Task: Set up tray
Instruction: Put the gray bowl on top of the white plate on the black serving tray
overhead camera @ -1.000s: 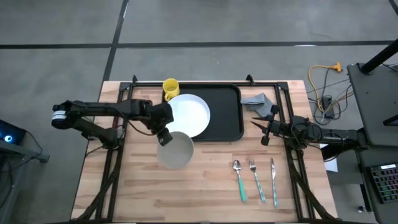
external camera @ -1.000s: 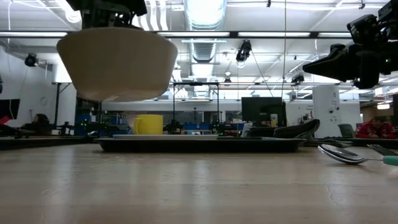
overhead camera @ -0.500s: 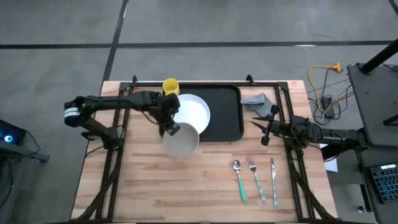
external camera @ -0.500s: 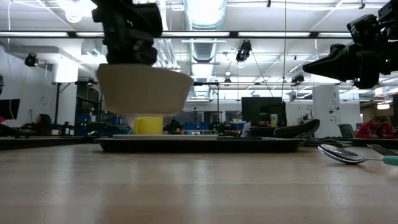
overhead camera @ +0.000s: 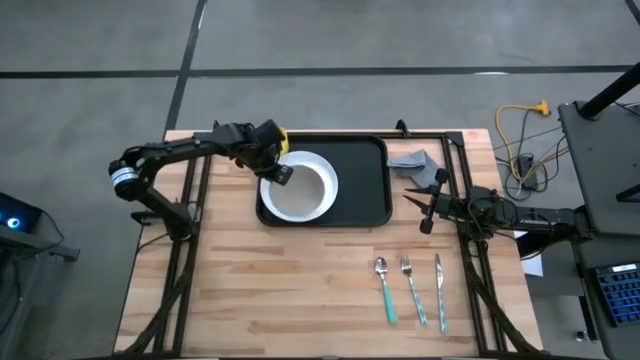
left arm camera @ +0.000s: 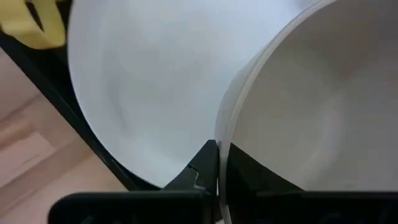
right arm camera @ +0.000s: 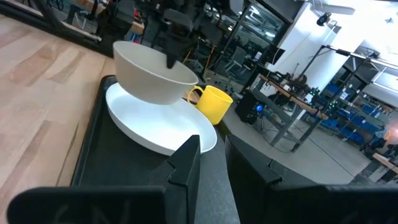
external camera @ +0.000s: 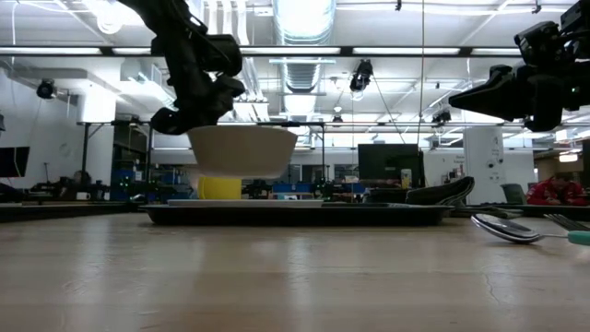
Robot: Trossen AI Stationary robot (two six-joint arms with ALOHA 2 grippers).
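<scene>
My left gripper (overhead camera: 280, 172) is shut on a white bowl (overhead camera: 298, 192) and holds it over the white plate (overhead camera: 328, 168). The plate lies in the left half of the black tray (overhead camera: 366, 185). A yellow mug (overhead camera: 275, 139) stands at the tray's far left corner. In the low view the bowl (external camera: 242, 152) hangs a little above the tray (external camera: 295, 215). My right gripper (overhead camera: 424, 209) is open. It waits in the air off the tray's right side, near a grey cloth (overhead camera: 418, 164). My left gripper pinches the bowl's rim (left arm camera: 225, 127) on its far left side, one finger inside the bowl (left arm camera: 249, 180) and one outside (left arm camera: 202, 165). The fingers come from above, pointing down. The bowl is upright and lifted clear, just over the plate (right arm camera: 155, 130).
A spoon (overhead camera: 385, 289), a fork (overhead camera: 412, 290) and a knife (overhead camera: 440, 291) lie side by side near the table's near right part. Black frame rails (overhead camera: 190, 230) run along both sides of the table. The tray's right half is bare.
My left gripper has carried the bowl from over the bare wood near the tray's near left corner toward the far edge, until it is over the plate. The bowl still hangs at about the same height. The right arm has kept still.
</scene>
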